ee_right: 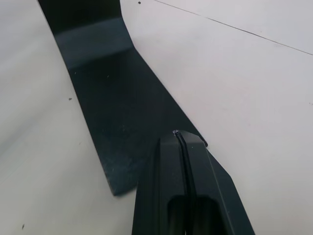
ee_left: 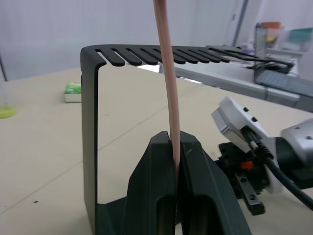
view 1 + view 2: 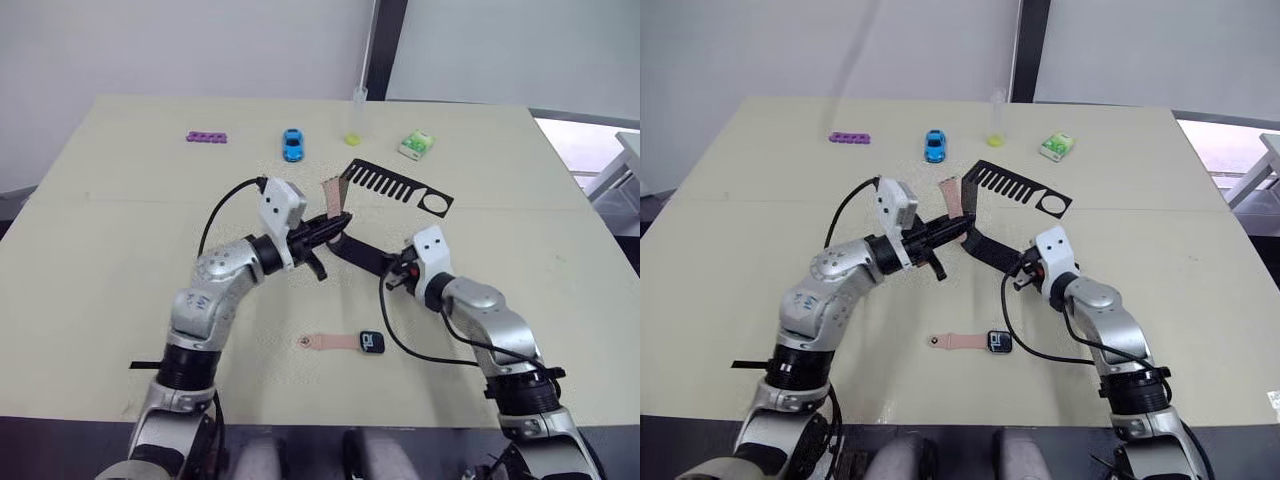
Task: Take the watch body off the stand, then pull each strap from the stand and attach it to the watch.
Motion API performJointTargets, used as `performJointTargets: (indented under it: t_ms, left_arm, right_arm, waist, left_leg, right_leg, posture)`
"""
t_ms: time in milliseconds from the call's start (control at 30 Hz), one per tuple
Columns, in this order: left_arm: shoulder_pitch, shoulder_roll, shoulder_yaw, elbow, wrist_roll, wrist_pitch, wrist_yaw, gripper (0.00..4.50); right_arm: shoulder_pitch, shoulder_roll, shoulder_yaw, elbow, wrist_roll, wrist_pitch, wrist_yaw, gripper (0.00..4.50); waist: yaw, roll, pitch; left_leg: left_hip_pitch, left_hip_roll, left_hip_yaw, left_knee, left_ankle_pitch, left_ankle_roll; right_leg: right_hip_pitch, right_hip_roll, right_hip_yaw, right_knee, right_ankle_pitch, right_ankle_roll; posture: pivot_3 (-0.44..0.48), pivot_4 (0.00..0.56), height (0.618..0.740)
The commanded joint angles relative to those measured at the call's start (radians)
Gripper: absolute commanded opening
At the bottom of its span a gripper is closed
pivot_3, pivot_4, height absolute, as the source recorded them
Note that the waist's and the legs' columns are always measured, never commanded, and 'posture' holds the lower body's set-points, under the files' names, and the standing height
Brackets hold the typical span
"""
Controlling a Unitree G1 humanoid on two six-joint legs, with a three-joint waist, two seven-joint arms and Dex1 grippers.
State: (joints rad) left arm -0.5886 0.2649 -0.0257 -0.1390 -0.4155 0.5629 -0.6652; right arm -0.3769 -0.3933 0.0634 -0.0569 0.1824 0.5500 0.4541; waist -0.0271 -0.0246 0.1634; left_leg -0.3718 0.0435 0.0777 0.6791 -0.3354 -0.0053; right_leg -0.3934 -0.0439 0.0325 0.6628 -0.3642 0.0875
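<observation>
Small square smartwatch case with black screen and grey rim (image 3: 372, 342) lying flat near the surface's front edge, already off the stand, one pale pink-beige rubbery strap (image 3: 330, 342) joined to its left side. Second pink-beige strap (image 3: 331, 196) held in the air beside the black bent sheet-metal stand (image 3: 400, 185) near the surface's middle, pinched low down between the pressed-together fingers of the left gripper (image 3: 338, 222) — already drawn clear of its comb slot. Right gripper (image 1: 182, 139) with fingers pressed together, nothing between them, tip down on the end of the stand's flat base — apparently having pinned the stand against the pull.

Along the far edge: purple perforated strip (image 3: 206, 136), blue toy car (image 3: 292, 144), green-and-white packet (image 3: 416, 144), clear upright tube on a yellow-green base (image 3: 356, 117) — contents, if any, too small to tell.
</observation>
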Motion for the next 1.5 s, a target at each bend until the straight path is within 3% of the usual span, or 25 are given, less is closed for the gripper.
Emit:
performJointTargets:
  t_ms: [33,200,233,267,367,500,667,833,1033,1133,1500]
  left_arm:
    - [-0.05,0.037,0.021,0.007,-0.114,0.073,-0.114,0.16]
    - [-0.096,0.116,-0.023,0.039,-0.21,0.162,-0.318,0.16]
    - [-0.103,0.122,-0.029,0.045,-0.215,0.167,-0.336,0.0]
    - [-0.113,0.128,-0.041,0.048,-0.226,0.177,-0.366,0.0]
    - [-0.144,0.134,-0.076,0.055,-0.258,0.205,-0.449,0.0]
    - [-0.198,0.107,-0.112,0.084,-0.287,0.232,-0.516,0.0]
    - [-0.249,0.07,-0.146,0.136,-0.27,0.215,-0.557,0.0]
    - [-0.277,0.037,-0.153,0.169,-0.278,0.224,-0.57,0.0]
    - [-0.282,0.026,-0.15,0.178,-0.278,0.229,-0.571,0.0]
    - [-0.283,0.025,-0.145,0.18,-0.28,0.235,-0.568,0.0]
    - [-0.278,0.025,-0.144,0.172,-0.275,0.229,-0.566,0.0]
  right_arm:
    - [0.064,-0.042,-0.06,-0.164,0.066,-0.006,0.066,0.0]
    - [0.234,-0.108,-0.243,-0.471,0.342,0.116,0.16,0.0]
    - [0.248,-0.113,-0.271,-0.498,0.388,0.141,0.162,0.53]
    - [0.269,-0.121,-0.328,-0.541,0.497,0.187,0.162,0.77]
    - [0.309,-0.158,-0.475,-0.623,0.813,0.296,0.129,2.33]
    - [0.289,-0.197,-0.545,-0.626,1.19,0.32,-0.07,4.38]
    - [0.245,-0.254,-0.508,-0.625,1.457,0.269,-0.257,4.45]
    - [0.176,-0.267,-0.425,-0.633,1.542,0.207,-0.366,4.45]
    - [0.157,-0.265,-0.35,-0.654,1.53,0.167,-0.393,4.45]
    - [0.136,-0.261,-0.321,-0.652,1.511,0.151,-0.383,3.67]
    - [0.109,-0.259,-0.269,-0.658,1.427,0.127,-0.322,3.67]
  waist:
    - [0.0,0.0,0.001]
    - [0.0,0.002,0.002]
    - [0.0,0.002,0.002]
    - [-0.001,0.002,0.002]
    - [0.0,0.003,0.003]
    - [-0.002,0.003,0.003]
    - [-0.002,0.003,0.003]
    - [-0.001,0.003,0.003]
    - [0.0,0.003,0.003]
    - [-0.001,0.003,0.003]
    - [0.0,0.003,0.003]
  left_leg:
    - [-0.001,0.0,0.0,0.0,0.0,0.0]
    - [-0.001,0.0,-0.001,-0.001,0.0,0.0]
    - [-0.001,0.0,-0.001,-0.001,0.0,0.0]
    - [-0.001,0.0,-0.001,-0.001,0.0,0.0]
    - [0.0,0.0,-0.001,-0.001,0.0,0.0]
    - [0.0,0.0,-0.001,-0.002,0.0,0.0]
    - [0.0,0.0,-0.001,-0.002,0.0,0.0]
    - [-0.001,0.0,-0.001,-0.002,0.0,0.0]
    - [-0.002,0.0,-0.001,-0.002,0.0,0.001]
    - [-0.002,0.0,-0.001,-0.002,0.0,0.001]
    - [-0.002,0.0,-0.002,-0.001,0.0,0.001]
  right_leg:
    - [0.0,0.0,0.0,0.0,0.0,0.0]
    - [0.0,0.0,0.0,-0.002,0.0,0.0]
    - [0.0,0.001,0.0,-0.002,0.0,0.0]
    - [0.001,0.001,0.0,-0.002,0.0,0.0]
    - [0.001,0.001,0.0,-0.003,0.0,0.0]
    - [0.001,0.001,0.0,-0.003,0.0,0.0]
    - [0.001,0.001,0.001,-0.006,0.0,0.0]
    - [0.0,0.001,0.001,-0.006,0.0,0.0]
    - [0.0,0.001,0.001,-0.007,0.0,0.0]
    - [0.0,0.001,0.001,-0.007,0.0,0.0]
    - [0.0,0.001,0.001,-0.007,0.0,0.0]
  posture:
    - [0.0,0.15,0.74]
    - [0.0,0.15,0.74]
    - [0.0,0.15,0.74]
    - [0.0,0.15,0.74]
    - [0.0,0.15,0.74]
    - [0.0,0.15,0.74]
    - [0.0,0.15,0.74]
    - [0.0,0.15,0.74]
    - [0.0,0.15,0.74]
    - [0.0,0.15,0.74]
    - [0.0,0.15,0.74]
